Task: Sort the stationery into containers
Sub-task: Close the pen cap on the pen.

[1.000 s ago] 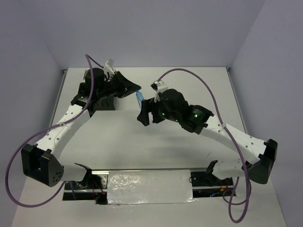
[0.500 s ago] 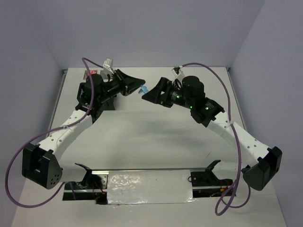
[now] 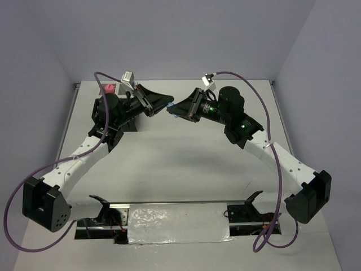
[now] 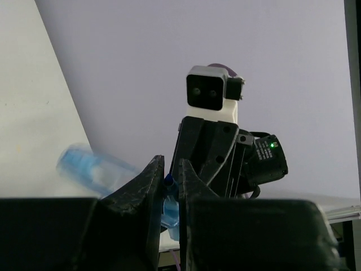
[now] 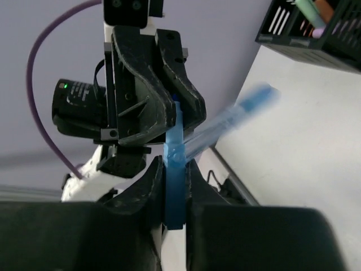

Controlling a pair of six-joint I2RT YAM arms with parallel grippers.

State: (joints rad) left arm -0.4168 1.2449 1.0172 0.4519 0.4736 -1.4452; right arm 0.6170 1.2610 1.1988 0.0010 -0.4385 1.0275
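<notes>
Blue marker [image 5: 175, 192]: we are viewing right gripper [image 5: 174, 169] fingers [image 5: 151, 183] clamping it while left gripper [image 5: 176, 116] is pinching its far end, mid-frame over the table [image 5: 293, 147]; organizer [image 5: 304, 39] sitting upper left.

The left pincer [image 3: 168, 105] and right pincer [image 3: 176, 110] meet tip-to-tip, a marker [image 5: 175, 165] between them.

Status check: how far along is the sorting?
Done: mint green marker and orange marker stand in the black organizer. In hand: the left end effector and right end effector both pinch one blue marker. Left: placing it in the organizer; a second blue item shows beside the marker.
</notes>
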